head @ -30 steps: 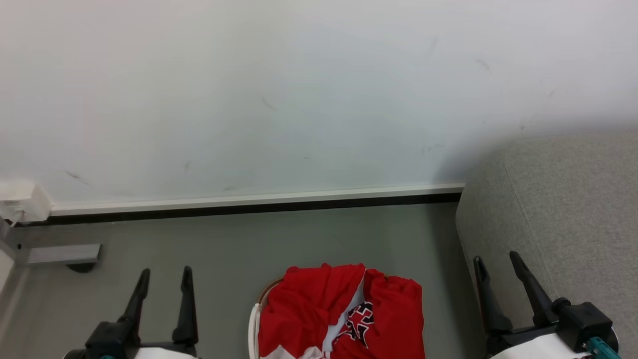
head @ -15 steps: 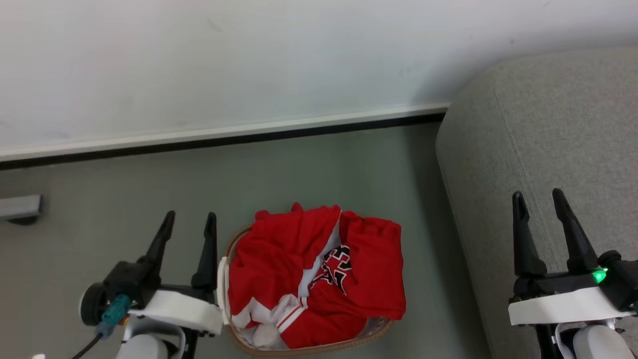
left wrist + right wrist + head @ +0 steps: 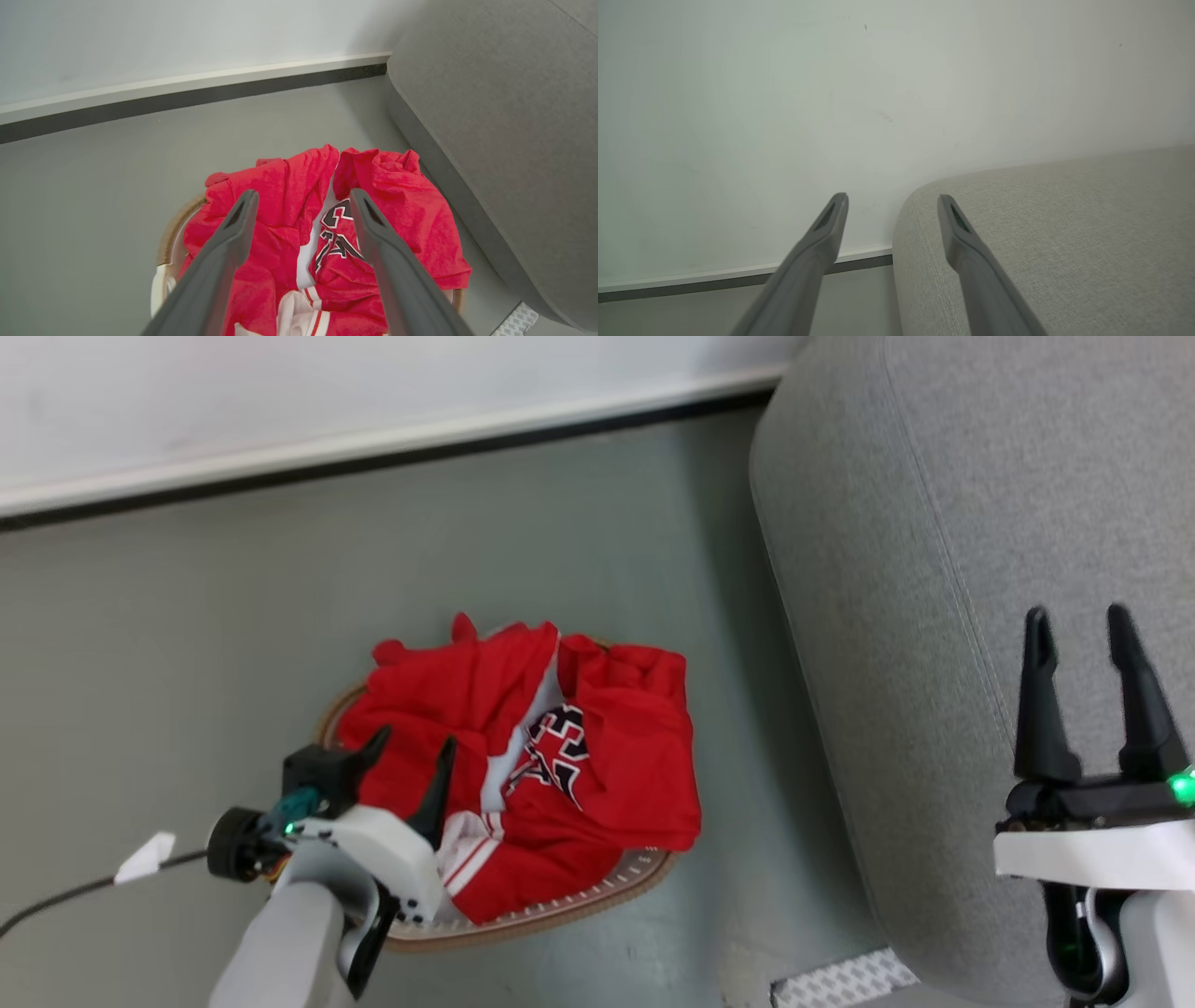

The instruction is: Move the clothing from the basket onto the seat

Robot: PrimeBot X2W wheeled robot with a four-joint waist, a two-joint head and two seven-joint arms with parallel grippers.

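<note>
Just ahead of left pincer [image 3: 415, 739]: clothing [image 3: 616, 756]

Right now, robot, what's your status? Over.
Left gripper open, above red jerseys. Right gripper open, by grey sofa. Jerseys heaped in laundry basket. Nothing seen in the way.

- The grey-green floor [image 3: 187, 644] ends at a white skirting board [image 3: 373, 434] beyond the basket.
- The basket [image 3: 616, 887] stands on the floor.
- The seat [image 3: 934, 523] stands right of the basket, with bare floor between them.
- A pale patterned strip [image 3: 840, 980] lies right of the basket, by the seat's base.
</note>
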